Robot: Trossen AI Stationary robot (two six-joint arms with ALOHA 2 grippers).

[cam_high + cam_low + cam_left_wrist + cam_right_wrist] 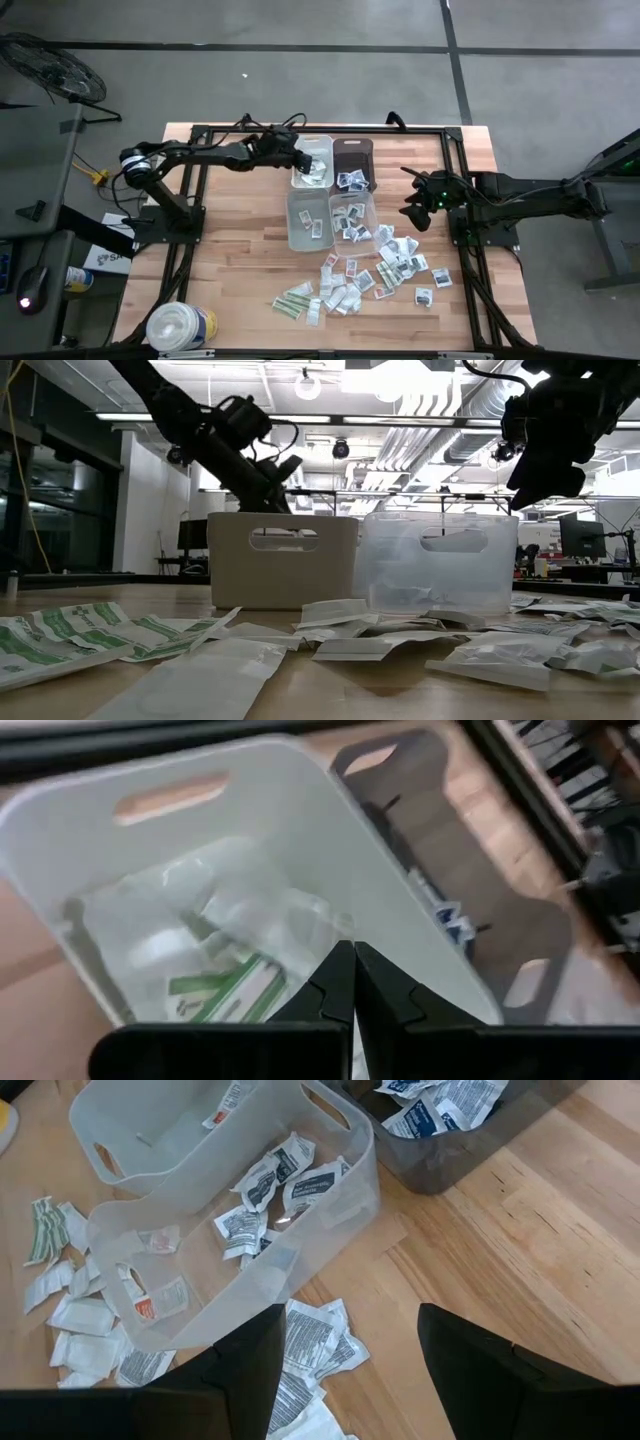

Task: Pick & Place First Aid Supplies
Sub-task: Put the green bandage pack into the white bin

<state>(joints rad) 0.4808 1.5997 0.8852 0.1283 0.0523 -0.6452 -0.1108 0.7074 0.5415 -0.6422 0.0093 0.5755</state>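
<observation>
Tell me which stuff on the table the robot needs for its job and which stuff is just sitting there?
For the job:
- loose paper packets scattered on the table
- packets already dropped in the bins
- left gripper, shut, over the white bin
- right gripper, open, beside the bins

Just sitting there:
- big white tub at the table corner
- floor fan

Table: pale wooden top (240, 250) in a black frame.
Bins: four small ones stand on it in a block near the far edge: a white bin (312, 160), a dark bin (352, 165) beside it, and two clear bins (308, 220) (352, 217) in front of these.
Packets: many small flat packets (350, 280) lie loose on the wood, just in front of and to the right of the clear bins; a few green-printed ones (293, 300) sit at the left of the heap.
Tub: a big white round tub (180, 326) stands at the near left corner.
</observation>
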